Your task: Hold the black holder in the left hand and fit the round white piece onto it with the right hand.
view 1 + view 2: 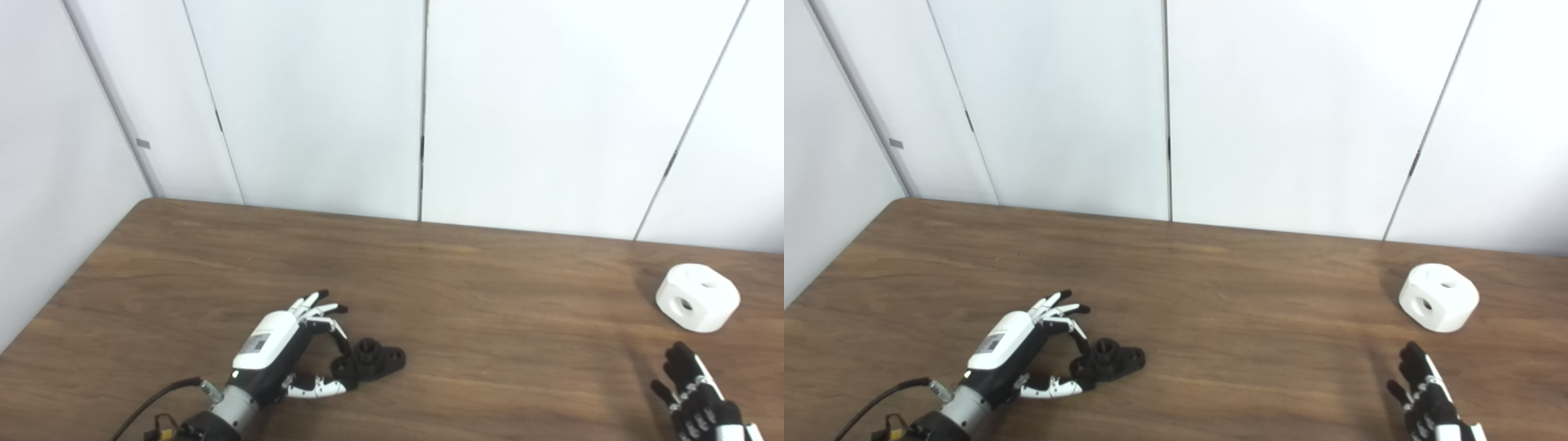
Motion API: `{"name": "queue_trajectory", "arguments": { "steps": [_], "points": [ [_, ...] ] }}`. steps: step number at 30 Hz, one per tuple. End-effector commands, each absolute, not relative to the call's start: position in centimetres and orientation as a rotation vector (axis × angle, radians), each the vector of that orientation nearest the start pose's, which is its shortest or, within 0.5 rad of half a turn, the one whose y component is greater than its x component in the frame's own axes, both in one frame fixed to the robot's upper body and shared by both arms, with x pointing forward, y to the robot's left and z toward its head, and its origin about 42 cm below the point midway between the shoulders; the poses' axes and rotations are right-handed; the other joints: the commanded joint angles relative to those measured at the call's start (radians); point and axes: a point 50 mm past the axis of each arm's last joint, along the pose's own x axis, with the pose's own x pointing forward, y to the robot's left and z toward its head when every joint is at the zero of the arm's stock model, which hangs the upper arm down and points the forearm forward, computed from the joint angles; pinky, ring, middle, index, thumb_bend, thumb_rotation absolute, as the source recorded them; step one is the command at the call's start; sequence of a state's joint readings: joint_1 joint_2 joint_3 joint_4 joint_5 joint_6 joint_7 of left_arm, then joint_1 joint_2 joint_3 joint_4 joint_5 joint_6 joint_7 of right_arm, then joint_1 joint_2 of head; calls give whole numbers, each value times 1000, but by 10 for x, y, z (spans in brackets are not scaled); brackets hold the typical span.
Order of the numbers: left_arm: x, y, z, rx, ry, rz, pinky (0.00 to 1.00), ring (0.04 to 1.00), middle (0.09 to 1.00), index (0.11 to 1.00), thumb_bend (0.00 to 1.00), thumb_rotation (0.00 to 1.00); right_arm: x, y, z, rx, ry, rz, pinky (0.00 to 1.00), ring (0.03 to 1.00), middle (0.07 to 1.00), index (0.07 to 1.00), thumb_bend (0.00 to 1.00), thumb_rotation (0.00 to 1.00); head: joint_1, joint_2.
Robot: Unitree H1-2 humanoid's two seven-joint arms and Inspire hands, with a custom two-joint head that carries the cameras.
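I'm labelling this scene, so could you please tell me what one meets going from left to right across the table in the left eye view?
left robot hand → black holder → round white piece. The right robot hand overlaps the white piece's span, so I leave it out of the order.

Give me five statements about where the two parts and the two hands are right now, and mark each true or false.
1. The black holder lies flat on the table. True.
2. The right hand is holding the round white piece. False: the piece sits alone on the table beyond that hand, which is open and clear of it.
3. The left hand has its fingers at the holder's near end. True.
4. The white piece is already fitted onto the holder. False: they lie far apart, holder on the left, piece on the right.
5. The left hand has lifted the holder off the table. False: it rests on the wood.
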State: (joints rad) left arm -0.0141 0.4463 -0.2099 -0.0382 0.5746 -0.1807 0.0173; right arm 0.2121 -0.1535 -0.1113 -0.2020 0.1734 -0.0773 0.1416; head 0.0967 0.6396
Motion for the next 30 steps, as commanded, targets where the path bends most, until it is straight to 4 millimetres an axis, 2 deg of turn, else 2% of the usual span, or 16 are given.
{"name": "queue_trajectory", "arguments": {
  "steps": [1,10,16,24,30],
  "points": [
    [277,279,123,1024,-242,-375,1000,996,869,489,512,64,208,-283,115,0,-90,-1,926,977,955,949,678,1000,-9,9],
    [274,255,127,985,-260,-440,1000,992,863,489,513,64,209,-274,121,15,-91,-7,936,972,951,948,662,993,-68,49],
    [271,228,125,929,-270,-481,1000,997,868,489,510,69,210,-271,123,21,-91,-7,947,973,953,949,635,1000,-101,73],
    [264,189,123,852,-284,-499,1000,988,859,489,511,65,211,-267,128,36,-88,-8,956,977,954,948,652,992,-137,99],
    [263,172,119,849,-305,-512,1000,988,856,489,512,61,209,-266,131,35,-85,-7,952,982,957,947,678,973,-150,106]
  ]
}}
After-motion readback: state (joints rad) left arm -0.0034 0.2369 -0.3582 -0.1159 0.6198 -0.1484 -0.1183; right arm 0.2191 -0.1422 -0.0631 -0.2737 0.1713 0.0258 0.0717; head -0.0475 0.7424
